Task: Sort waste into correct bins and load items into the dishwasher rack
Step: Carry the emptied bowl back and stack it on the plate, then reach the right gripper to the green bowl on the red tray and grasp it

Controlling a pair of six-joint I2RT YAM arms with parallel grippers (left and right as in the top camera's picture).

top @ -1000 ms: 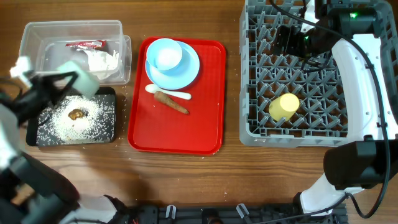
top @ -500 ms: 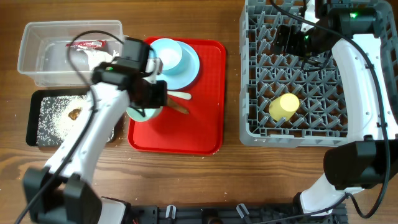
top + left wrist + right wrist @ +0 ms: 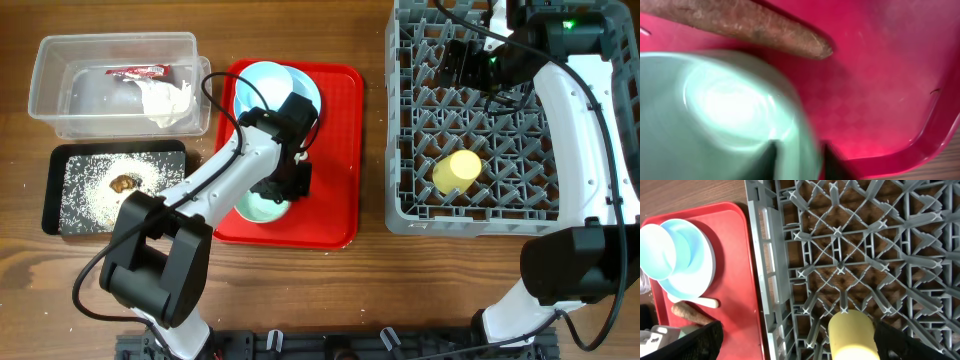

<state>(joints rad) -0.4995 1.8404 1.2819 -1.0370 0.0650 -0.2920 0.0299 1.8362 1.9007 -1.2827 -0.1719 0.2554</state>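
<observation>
My left gripper (image 3: 290,182) is opening on the rim of a teal bowl (image 3: 256,208) and is letting go of it on the front of the red tray (image 3: 335,150); the wrist view shows the bowl (image 3: 725,110) between the fingers (image 3: 800,160). The brown sausage stick (image 3: 745,27) lies just behind it. A second pale blue bowl (image 3: 270,88) sits on the blue plate (image 3: 300,118). The white spoon (image 3: 695,301) lies by the plate. The yellow cup (image 3: 456,171) lies in the grey rack (image 3: 400,120). My right gripper (image 3: 795,345) is open and empty above the rack.
The clear tub (image 3: 55,55) at the back left holds the red-and-white wrapper (image 3: 138,72) and the white napkin (image 3: 165,98). The black tray (image 3: 50,190) in front of it holds white crumbs (image 3: 90,188) and a brown lump (image 3: 125,183).
My left arm swung right from above the black tray to the red tray, carrying the teal bowl to the tray's front. The right arm has not moved.
</observation>
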